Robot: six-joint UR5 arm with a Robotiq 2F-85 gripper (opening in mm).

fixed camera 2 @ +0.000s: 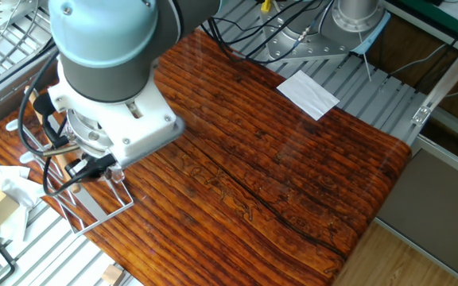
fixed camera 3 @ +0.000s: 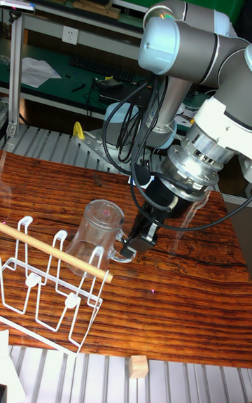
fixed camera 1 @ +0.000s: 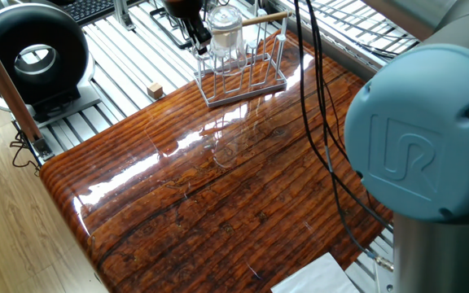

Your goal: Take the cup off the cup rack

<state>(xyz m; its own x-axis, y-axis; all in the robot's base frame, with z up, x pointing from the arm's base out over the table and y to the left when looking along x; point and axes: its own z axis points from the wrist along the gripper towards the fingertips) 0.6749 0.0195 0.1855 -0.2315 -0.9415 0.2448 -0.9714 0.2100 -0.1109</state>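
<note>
Clear see-through mug (fixed camera 3: 98,234) inverted over white wire rack (fixed camera 3: 49,287) with pale wooden dowel, at edge of glossy striped wooden tabletop (fixed camera 1: 243,187). Black two-finger pincer (fixed camera 3: 133,248) closed on mug handle. Fingertips partly hidden; blocked by arm in other fixed view.

Bright overhead light, strong white glare streaking the glossy table (fixed camera 1: 218,187), sharp focus throughout

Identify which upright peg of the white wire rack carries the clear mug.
The one under the clear upside-down mug, at the white wire rack's end nearest the gripper; the other pegs stand bare.
</note>
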